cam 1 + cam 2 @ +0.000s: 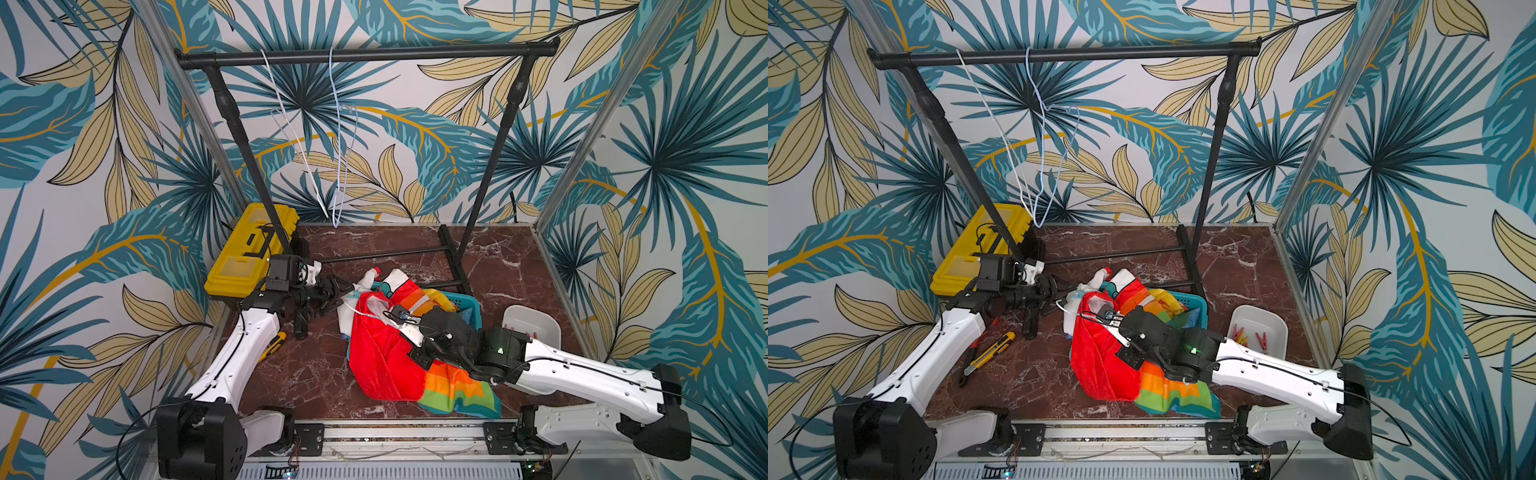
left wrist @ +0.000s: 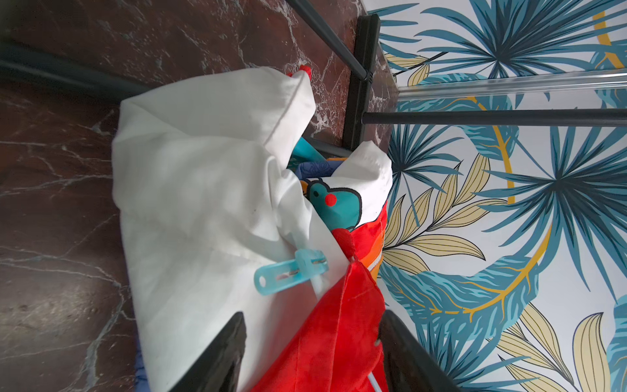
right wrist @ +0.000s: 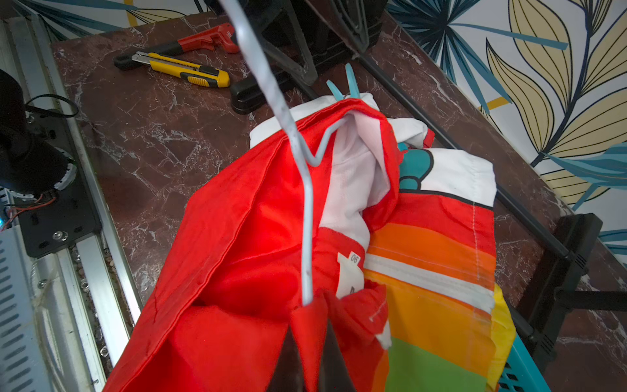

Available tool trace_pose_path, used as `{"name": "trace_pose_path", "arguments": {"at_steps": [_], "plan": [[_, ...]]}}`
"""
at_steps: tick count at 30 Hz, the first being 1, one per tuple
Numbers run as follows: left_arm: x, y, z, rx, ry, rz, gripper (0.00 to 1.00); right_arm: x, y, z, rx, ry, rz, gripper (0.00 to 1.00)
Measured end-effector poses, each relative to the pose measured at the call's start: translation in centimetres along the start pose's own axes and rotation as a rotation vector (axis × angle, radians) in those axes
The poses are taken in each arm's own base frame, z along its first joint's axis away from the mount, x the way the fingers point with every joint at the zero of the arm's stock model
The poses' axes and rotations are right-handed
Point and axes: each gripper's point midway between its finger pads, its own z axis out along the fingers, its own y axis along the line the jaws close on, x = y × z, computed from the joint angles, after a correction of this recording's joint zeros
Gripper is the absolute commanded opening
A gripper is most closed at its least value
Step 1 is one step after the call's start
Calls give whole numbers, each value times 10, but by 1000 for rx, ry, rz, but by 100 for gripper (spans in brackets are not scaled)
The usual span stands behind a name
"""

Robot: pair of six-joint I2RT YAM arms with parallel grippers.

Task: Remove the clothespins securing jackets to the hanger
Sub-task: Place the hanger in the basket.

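Near the table's middle, the right gripper (image 3: 310,327) is clamped on the red hood of the striped jacket (image 1: 382,361), at its wire hanger (image 3: 307,210). Just left, the left gripper (image 2: 312,317) has its jaws apart, facing a teal clothespin (image 2: 290,273) clipped over white cloth (image 2: 203,186). Far right, loose clothespins (image 1: 1241,336) lie in a white tub (image 1: 1258,310)

Jackets (image 1: 382,357) on basket (image 1: 471,311), bin (image 1: 536,324) rightward

Toolbox (image 1: 249,249): yellow, just left of the left gripper (image 1: 337,291).
Knife (image 3: 183,68): yellow (red pliers (image 3: 203,40) alongside), in front of that gripper.
Bin (image 1: 532,324): white, right of the right gripper (image 3: 308,334).
Rack (image 1: 365,52): black, beyond both.
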Motion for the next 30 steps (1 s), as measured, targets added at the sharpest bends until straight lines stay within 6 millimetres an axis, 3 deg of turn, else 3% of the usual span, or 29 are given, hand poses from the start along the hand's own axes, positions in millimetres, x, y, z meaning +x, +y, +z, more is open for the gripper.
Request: {"name": "trace_pose_path", "arguments": {"at_steps": [13, 24, 30], "plan": [[-3, 11, 18, 16, 42, -68, 55, 0, 0, 0, 0, 0, 0, 0], [-6, 10, 22, 39, 43, -102, 33, 2, 1, 4, -1, 10, -3, 0], [-6, 12, 23, 43, 44, -109, 27, 2, 2, 4, -1, 10, -3, 0]]}}
